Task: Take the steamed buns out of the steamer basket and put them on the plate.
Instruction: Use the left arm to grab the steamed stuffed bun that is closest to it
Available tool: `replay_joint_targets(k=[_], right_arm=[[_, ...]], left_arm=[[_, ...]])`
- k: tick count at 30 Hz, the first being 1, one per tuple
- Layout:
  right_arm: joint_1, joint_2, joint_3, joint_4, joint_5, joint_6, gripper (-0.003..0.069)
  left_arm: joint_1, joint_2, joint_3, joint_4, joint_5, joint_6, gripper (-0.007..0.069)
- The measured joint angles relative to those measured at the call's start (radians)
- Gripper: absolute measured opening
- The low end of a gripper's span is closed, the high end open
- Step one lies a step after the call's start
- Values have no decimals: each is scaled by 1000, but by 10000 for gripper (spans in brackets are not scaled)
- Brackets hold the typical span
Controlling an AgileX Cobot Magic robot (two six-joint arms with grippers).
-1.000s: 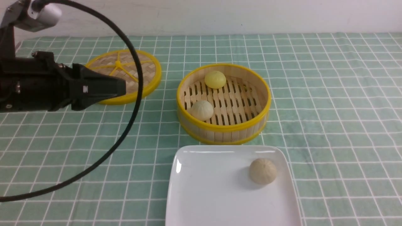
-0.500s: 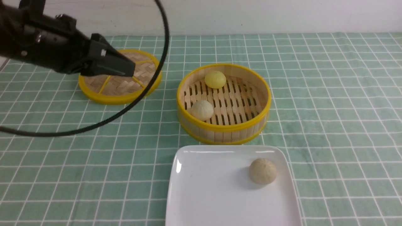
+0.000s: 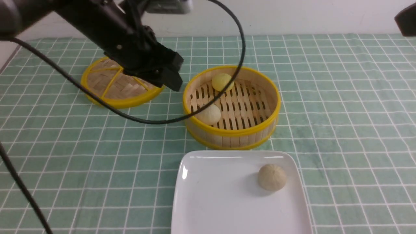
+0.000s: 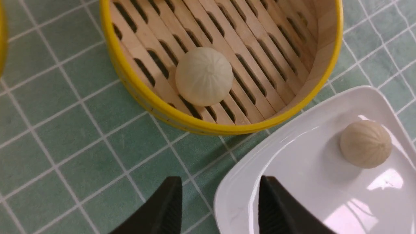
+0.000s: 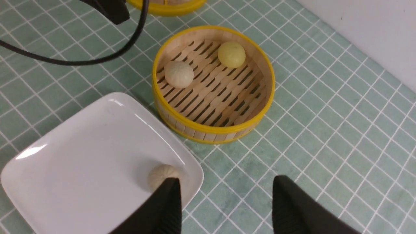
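White, the plate (image 3: 224,208) at the lower centre of the front view carries one cream bun (image 3: 272,177). Behind it, mid-frame, the steamer basket (image 3: 231,133) holds a second cream bun (image 3: 209,114) by its front-left wall and a yellow bun (image 3: 222,82) at its far side, so I judge the second pick is in hand. The left gripper (image 3: 172,81) hangs at the upper left near the basket's left rim, tilted down, jaws apart and empty, and next it should, I think, pass over the rim and descend around that second cream bun; at the upper right corner the right gripper (image 5: 226,182) hangs high, jaws wide apart, empty.
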Motion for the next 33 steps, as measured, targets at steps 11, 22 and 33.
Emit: replay_joint_targets(k=[11,22,33], right_arm=[[0,3,56,-10,1,1,390],[0,3,58,-10,1,1,390],[0,3,58,-10,9,1,390]], left_arm=[[-55,204,-135,6,-76,64,468],[-97,283,-163,24,-166,67,477],[-108,349,-163,89,-215,67,468]])
